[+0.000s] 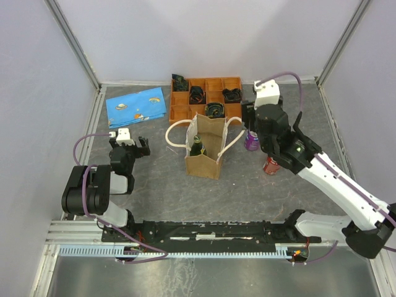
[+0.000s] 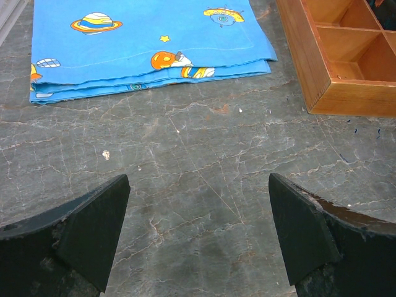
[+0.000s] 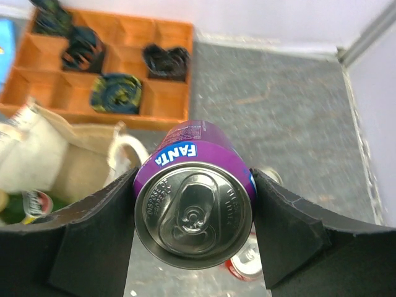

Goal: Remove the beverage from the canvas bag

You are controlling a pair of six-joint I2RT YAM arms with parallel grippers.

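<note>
Surface: grey marbled table (image 1: pixel 154 185), walled on three sides by pale lilac panels in metal framing.

Left gripper (image 1: pixel 128 143) (image 2: pixel 198 180): at 9 o'clock of the bag, jaws spread wide, nothing between them, bare table beneath. The fingertips do not touch the table.

Cloth (image 1: pixel 137 106) (image 2: pixel 148 43): blue, folded, printed with planets, flat on the table at 10 o'clock of the bag, just beside the tray's left wall.

Tray (image 1: pixel 180 114) (image 2: pixel 322 74) (image 3: pixel 167 102): orange-brown wood, divided into compartments, at 12 o'clock of the bag. Four compartments each hold one dark rolled bundle; the others are bare.

Bag (image 1: pixel 207 159) (image 3: pixel 86 161): tan, upright near table centre, mouth open, white rope handles fallen out to 9 and 3 o'clock. A dark green bottle (image 1: pixel 197 146) stands in its left half, neck above the rim.

Right gripper (image 1: pixel 253 133) (image 3: pixel 195 204): closed onto a purple can (image 1: pixel 252 142) (image 3: pixel 192 185), one finger pressed against each side. The can is upright, marked FANTA, tab unopened, outside the bag at its 3 o'clock, near the right handle. Its base is off the table.

Red can (image 1: pixel 271 165) (image 3: pixel 244 263): on the table at 4 o'clock of the purple can, partly hidden under the right arm
</note>
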